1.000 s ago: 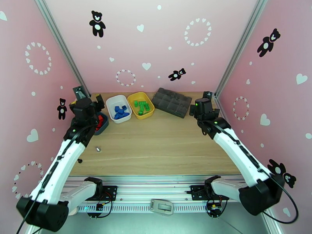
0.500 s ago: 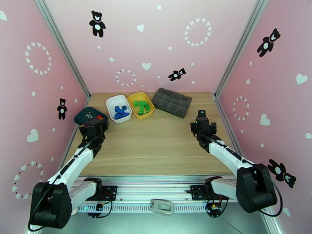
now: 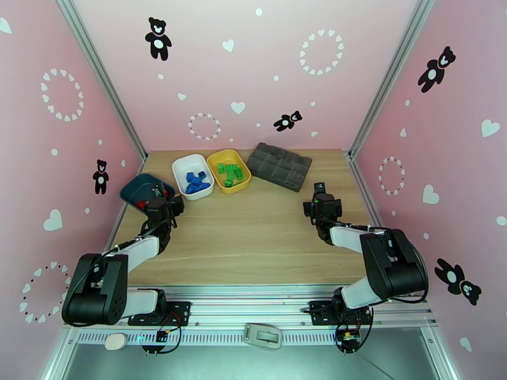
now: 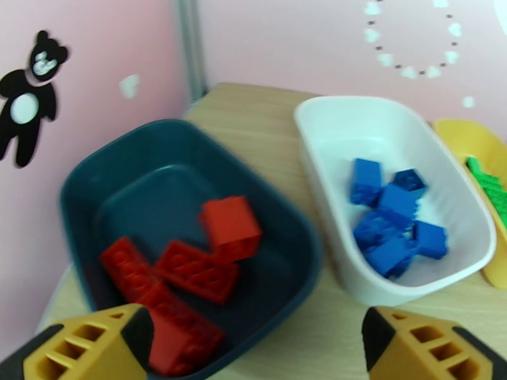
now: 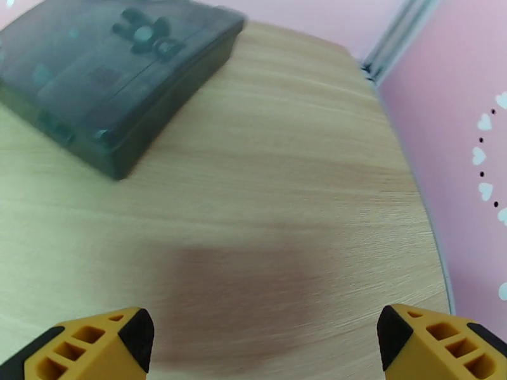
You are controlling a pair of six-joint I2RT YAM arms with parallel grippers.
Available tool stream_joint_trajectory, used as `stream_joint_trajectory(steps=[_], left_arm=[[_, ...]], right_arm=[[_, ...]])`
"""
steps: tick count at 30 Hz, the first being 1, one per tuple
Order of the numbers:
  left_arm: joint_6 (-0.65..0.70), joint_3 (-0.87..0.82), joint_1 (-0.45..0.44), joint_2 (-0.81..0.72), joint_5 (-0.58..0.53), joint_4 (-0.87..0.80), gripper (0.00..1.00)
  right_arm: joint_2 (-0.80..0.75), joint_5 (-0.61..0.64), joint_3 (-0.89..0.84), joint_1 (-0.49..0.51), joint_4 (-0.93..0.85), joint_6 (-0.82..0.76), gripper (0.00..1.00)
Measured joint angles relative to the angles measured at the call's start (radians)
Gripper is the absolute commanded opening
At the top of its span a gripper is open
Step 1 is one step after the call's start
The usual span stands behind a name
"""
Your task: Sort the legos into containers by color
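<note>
Red legos (image 4: 209, 261) lie in the dark teal container (image 4: 158, 147), blue legos (image 4: 390, 216) in the white container (image 4: 355, 121), and green legos (image 3: 230, 172) in the yellow container (image 3: 215, 157). My left gripper (image 3: 158, 199) sits low at the near edge of the teal container (image 3: 131, 188), open, with nothing between its yellow fingertips (image 4: 95, 343). My right gripper (image 3: 319, 191) hovers low over bare table at the right, open and empty, its fingertips (image 5: 437, 346) wide apart.
A flat dark grey organizer box (image 3: 279, 166) lies at the back, left of and beyond the right gripper, and shows as the organizer box (image 5: 108, 77) in the right wrist view. Pink walls enclose the wooden table (image 3: 253, 229) on three sides. Both arms are folded low near their bases.
Both arms have drawn back toward the near edge and folded down. The left gripper is still at the teal container; the right has pulled away from the far right corner.
</note>
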Motion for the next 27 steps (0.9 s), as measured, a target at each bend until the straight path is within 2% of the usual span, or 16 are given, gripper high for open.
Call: stream_joint_trajectory(steps=[7, 13, 27], left_arm=[[0.004, -0.038, 0.001, 0.134, 0.031, 0.174, 0.97], [0.008, -0.065, 0.003, 0.154, 0.042, 0.259, 0.98], [0.008, -0.065, 0.003, 0.154, 0.046, 0.296, 0.98]], right_arm=[[-0.002, -0.137, -0.085, -0.039, 0.140, 0.004, 0.99], [0.006, -0.232, -0.117, -0.072, 0.198, 0.006, 0.99], [0.007, -0.277, -0.117, -0.079, 0.209, 0.006, 0.99]])
